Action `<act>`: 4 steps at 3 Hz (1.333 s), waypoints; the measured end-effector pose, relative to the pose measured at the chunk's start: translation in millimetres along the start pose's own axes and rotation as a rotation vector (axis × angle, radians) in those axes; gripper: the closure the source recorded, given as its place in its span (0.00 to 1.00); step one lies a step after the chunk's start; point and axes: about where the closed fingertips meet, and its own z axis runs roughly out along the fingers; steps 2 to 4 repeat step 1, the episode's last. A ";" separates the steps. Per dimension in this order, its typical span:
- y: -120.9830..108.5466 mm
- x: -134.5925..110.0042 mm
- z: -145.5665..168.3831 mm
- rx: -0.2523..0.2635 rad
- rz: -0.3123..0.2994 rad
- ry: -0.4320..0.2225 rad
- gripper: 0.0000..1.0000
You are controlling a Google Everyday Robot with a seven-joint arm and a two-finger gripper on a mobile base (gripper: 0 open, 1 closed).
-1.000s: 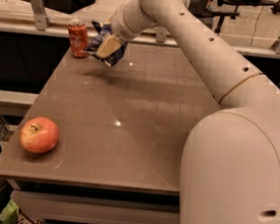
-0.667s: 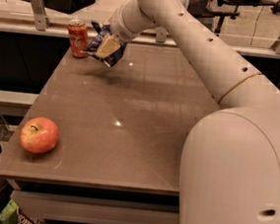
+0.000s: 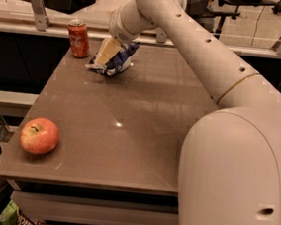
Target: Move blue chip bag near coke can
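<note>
- At the left front corner of the table (image 3: pixel 128 133) lies 1 apple (image 3: pixel 39 135), well apart from everything else and no part of the job.
- At the far left edge stands 1 coke can (image 3: pixel 79 39), upright.
- Just right of the can, near but not touching it, is 1 blue chip bag (image 3: pixel 122 59), crumpled, its lower edge at the tabletop. It rests there.
- The 1 gripper (image 3: pixel 108 55) is at the bag's upper part. Its jaws are open, with 1 pale finger showing in front.
- Step in hand, as I judge it: placement. The bag already sits close to the can, so the task looks nearly done.
- The next move calls for lifting straight up, keeping clear of the can on the left.
</note>
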 end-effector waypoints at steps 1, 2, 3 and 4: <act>0.1 0.0 0.1 0.000 0.000 0.000 0.00; 0.1 0.0 0.1 0.000 0.000 0.000 0.00; 0.1 0.0 0.1 0.000 0.000 0.000 0.00; 0.1 0.0 0.1 0.000 0.000 0.000 0.00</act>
